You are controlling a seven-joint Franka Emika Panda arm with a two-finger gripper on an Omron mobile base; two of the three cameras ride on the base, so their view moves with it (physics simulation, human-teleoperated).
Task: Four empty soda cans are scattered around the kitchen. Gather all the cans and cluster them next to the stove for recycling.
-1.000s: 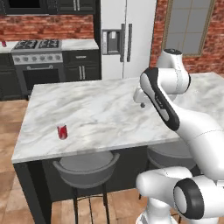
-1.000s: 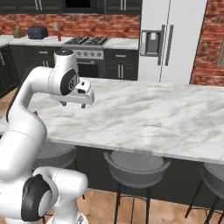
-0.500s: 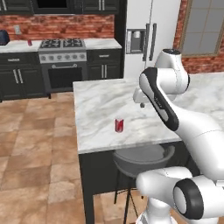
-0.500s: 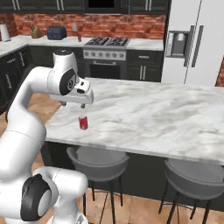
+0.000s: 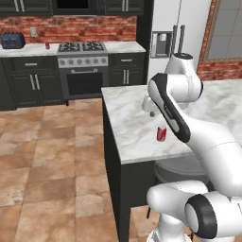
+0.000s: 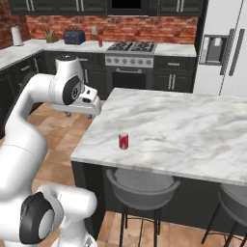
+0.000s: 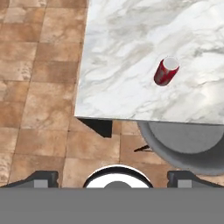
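My base is driving: over the last second the whole scene has slid across both base views, so the camera has moved, not the things. The red soda can (image 6: 123,141) stands upright on the marble island (image 6: 193,130), near the island's front edge and not far from its corner, above a grey stool (image 6: 142,185). The stove (image 5: 81,66) sits against the back wall, well apart from the island across the tiled floor (image 5: 47,156). A small red thing that may be another can (image 5: 47,45) stands on the counter just beside the stove; it is too small to be sure. My gripper (image 6: 79,114) hangs with its jaws spread wide and nothing between them, much higher than the island's top and short of its front edge, still well away from the can. I judge that I am lining up on this can; picking it up is not yet begun.
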